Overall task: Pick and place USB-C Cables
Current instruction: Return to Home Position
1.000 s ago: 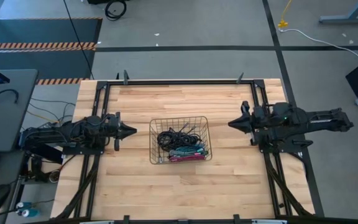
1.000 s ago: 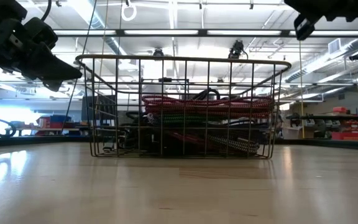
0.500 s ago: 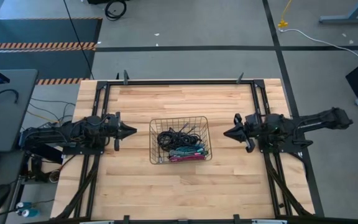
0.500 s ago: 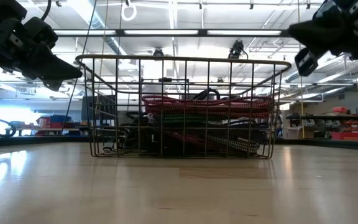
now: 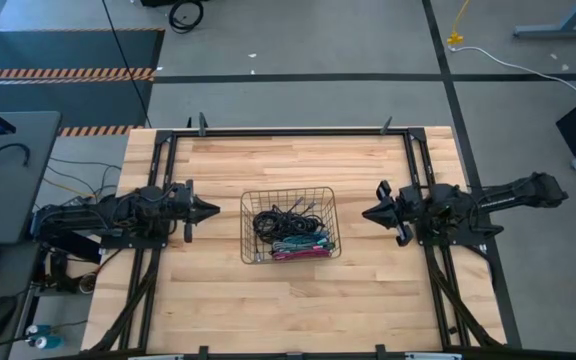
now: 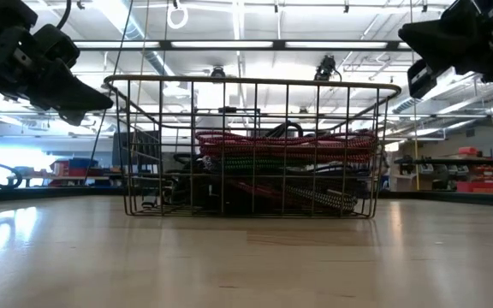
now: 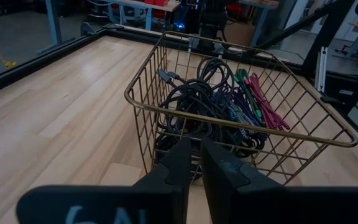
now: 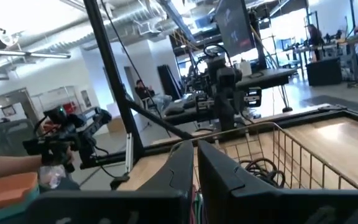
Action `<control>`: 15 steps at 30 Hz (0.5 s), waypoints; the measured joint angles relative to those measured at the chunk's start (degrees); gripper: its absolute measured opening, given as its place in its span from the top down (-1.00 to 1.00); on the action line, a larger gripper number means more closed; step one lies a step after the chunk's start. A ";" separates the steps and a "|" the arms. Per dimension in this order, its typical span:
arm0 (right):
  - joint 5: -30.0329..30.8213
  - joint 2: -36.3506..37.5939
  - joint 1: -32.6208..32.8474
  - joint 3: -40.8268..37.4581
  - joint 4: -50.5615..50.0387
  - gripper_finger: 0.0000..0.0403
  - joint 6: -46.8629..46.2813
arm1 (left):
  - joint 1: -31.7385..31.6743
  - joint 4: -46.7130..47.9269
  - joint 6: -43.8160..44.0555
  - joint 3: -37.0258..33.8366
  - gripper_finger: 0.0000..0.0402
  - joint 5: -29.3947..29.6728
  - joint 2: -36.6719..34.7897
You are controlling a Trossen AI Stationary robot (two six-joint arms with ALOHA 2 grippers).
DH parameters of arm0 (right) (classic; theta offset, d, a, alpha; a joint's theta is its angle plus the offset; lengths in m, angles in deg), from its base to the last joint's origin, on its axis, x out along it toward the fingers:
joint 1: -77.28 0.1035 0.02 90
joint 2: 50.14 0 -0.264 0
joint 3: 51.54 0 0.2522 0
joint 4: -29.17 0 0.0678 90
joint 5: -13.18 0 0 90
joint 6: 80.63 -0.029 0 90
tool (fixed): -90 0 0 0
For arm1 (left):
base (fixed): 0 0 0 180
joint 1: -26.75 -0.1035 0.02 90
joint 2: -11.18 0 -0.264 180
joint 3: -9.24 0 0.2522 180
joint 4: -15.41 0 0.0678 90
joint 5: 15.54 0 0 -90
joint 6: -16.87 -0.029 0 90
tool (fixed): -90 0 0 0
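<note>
Tabletop (image 5: 268, 300) holds wire basket (image 5: 244, 226) of USB-C cables (image 5: 280, 224) between left gripper (image 5: 214, 210) and right gripper (image 5: 366, 213), left slightly open, right clenched, both empty

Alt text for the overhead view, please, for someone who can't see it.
A wire basket sits at the middle of a wooden table, holding a pile of bundled USB-C cables, black and coloured. The left gripper and right gripper flank it, apart from it, the left slightly open, the right shut, both empty.
</note>
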 joint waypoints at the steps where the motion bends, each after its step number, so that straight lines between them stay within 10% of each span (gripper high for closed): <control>1: 0.00 -0.02 0.00 0.00 0.02 0.85 0.28 | 0.00 0.33 0.00 0.05 0.78 0.10 0.00; 15: -1.04 10.10 0.00 0.93 -1.82 0.85 11.00 | 0.00 0.33 0.15 0.08 0.78 0.50 0.00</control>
